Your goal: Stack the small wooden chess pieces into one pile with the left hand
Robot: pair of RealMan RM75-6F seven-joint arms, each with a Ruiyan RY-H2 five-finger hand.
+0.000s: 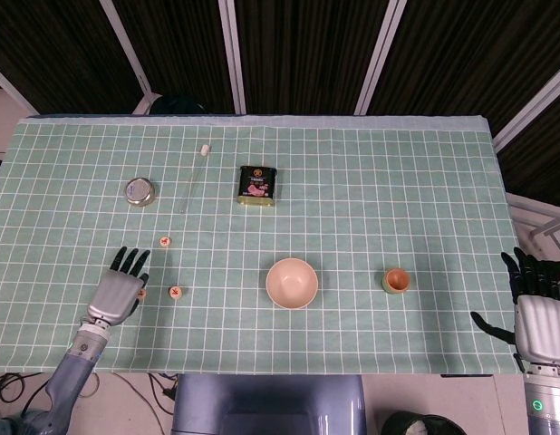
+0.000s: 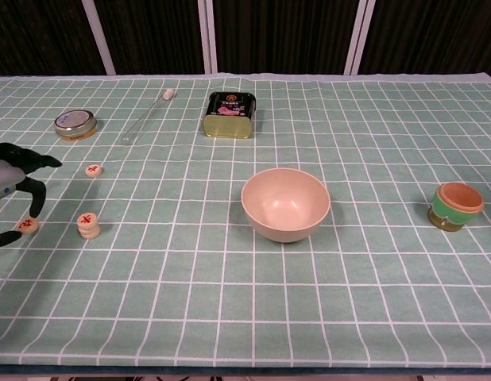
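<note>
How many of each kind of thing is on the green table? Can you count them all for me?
Chess pieces: 5, with 3 stacked, 1 loose, and 1 at the left hand
Bowl: 1
Small orange cup: 1
Black tin: 1
Round metal tin: 1
Thin clear stick: 1
Total: 10

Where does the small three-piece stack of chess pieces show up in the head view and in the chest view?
Head view: the stack sits lower left, just right of the left hand.
Chest view: the stack is at the left, level with the bowl.
Shared landmark: the pink bowl, to its right in both.
</note>
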